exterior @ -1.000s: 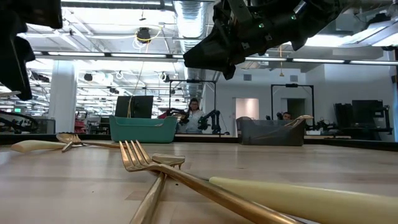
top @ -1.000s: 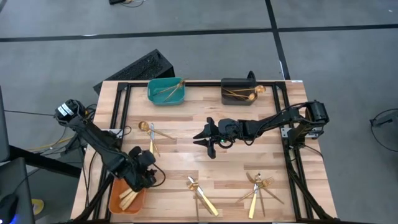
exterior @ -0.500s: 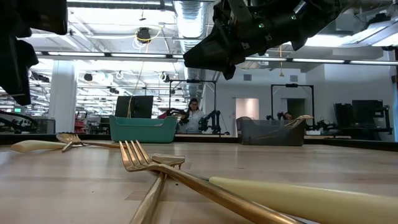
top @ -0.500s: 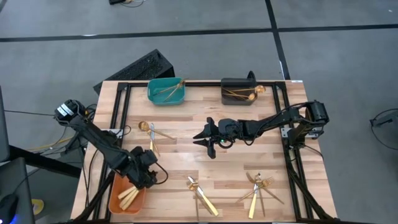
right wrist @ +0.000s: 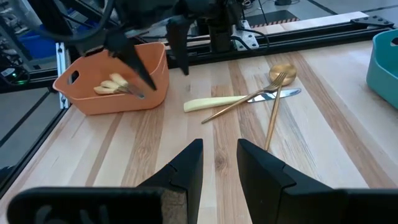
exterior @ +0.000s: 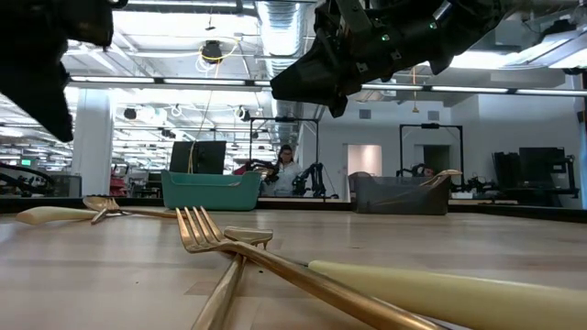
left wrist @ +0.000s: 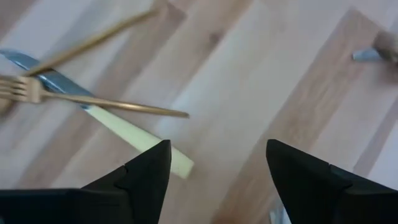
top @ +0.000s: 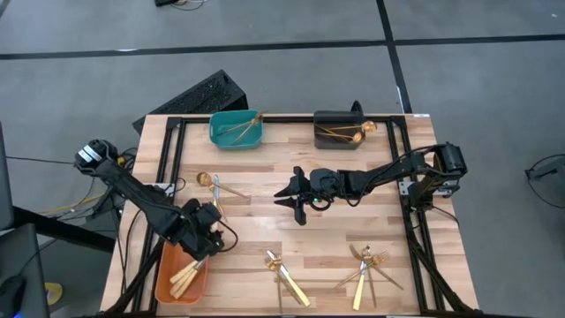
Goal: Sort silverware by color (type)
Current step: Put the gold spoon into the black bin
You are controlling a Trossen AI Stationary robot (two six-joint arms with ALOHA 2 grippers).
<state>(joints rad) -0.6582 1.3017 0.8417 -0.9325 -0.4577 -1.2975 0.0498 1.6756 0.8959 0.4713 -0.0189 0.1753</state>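
left gripper (top: 205,231) spread, empty, just past orange bin (top: 168,284) rim | right gripper (top: 294,196) fingers slightly apart, empty, mid-table over bare wood | silverware (top: 212,187) loose nearby, more along front edge

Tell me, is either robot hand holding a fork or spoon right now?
No. The left gripper is open and empty above the table, near the orange bin. The right gripper hovers over the table's middle with nothing between its fingers.
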